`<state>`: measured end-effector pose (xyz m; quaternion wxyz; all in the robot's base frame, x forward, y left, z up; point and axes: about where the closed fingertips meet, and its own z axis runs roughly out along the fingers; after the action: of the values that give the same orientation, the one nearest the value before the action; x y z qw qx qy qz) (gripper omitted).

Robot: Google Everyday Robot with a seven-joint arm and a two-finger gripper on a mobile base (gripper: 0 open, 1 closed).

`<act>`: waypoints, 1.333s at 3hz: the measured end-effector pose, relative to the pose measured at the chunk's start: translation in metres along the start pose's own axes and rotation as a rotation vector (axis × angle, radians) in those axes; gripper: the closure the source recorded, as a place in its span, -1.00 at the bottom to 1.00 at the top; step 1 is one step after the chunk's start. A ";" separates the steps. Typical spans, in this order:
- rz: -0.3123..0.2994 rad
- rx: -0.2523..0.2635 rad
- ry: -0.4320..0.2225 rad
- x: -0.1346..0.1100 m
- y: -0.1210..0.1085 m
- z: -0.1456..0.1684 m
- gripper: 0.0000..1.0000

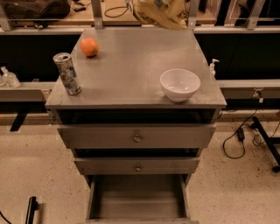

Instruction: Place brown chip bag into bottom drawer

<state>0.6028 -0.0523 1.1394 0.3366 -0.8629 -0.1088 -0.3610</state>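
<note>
The gripper was not seen in frame, so its state could not be told. The brown chip bag (158, 12) was judged to be the crinkled tan shape at upper centre. It should be lowered well inside the bottom drawer (138, 197), which was seen open at lower centre.

Three drawers (136, 136), one can (68, 73), one orange (89, 47), one white bowl (180, 84)

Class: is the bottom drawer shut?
No, the bottom drawer stands pulled out with its grey inside showing; the gripper is not in view.
</note>
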 end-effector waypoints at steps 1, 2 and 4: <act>-0.175 -0.027 0.008 -0.040 -0.024 -0.016 1.00; -0.238 -0.075 -0.032 -0.070 -0.001 -0.015 1.00; -0.334 -0.028 -0.087 -0.086 -0.012 0.007 1.00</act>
<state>0.5399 -0.0342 1.0815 0.2550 -0.8522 -0.2603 -0.3756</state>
